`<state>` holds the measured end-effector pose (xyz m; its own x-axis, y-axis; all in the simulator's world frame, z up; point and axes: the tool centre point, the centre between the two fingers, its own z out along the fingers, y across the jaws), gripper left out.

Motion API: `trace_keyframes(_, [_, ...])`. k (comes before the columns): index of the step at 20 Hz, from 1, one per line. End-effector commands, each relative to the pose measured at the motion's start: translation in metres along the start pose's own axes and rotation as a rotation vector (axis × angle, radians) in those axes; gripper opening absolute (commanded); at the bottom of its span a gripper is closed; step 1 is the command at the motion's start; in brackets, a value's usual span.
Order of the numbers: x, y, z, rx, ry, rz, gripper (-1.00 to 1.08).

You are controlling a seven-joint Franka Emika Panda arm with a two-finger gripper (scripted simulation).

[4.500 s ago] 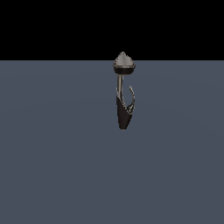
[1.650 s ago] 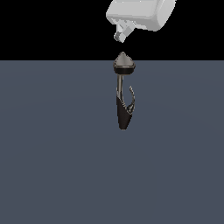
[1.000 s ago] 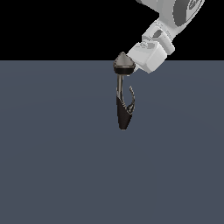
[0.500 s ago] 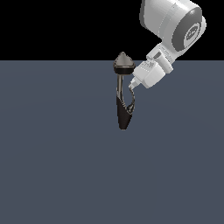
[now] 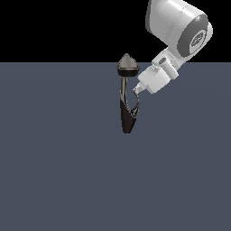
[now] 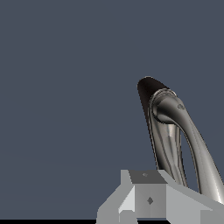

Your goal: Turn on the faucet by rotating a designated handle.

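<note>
On the flat grey floor (image 5: pixel 54 180) stands the faucet (image 5: pixel 127 116), glossy black with a grey cone cap (image 5: pixel 128 64); its thin curved handle (image 5: pixel 136 104) meets my gripper (image 5: pixel 135 90), whose opening I cannot tell.

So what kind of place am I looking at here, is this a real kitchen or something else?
Most likely a bare simulated test scene, not a kitchen. A small dark glossy metal faucet stands alone on a flat, featureless slate-grey floor under a plain black backdrop, with only a white robot arm reaching toward it.
</note>
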<state>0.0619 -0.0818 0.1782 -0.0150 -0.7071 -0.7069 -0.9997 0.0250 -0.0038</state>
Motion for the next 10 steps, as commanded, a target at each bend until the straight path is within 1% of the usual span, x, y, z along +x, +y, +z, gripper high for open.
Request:
trace_keyframes(1, [-0.002, 0.004, 0.000, 0.000, 0.000, 0.000, -1.00])
trace_keyframes(10, [-0.010, 0.028, 0.000, 0.001, 0.000, 0.000, -1.00])
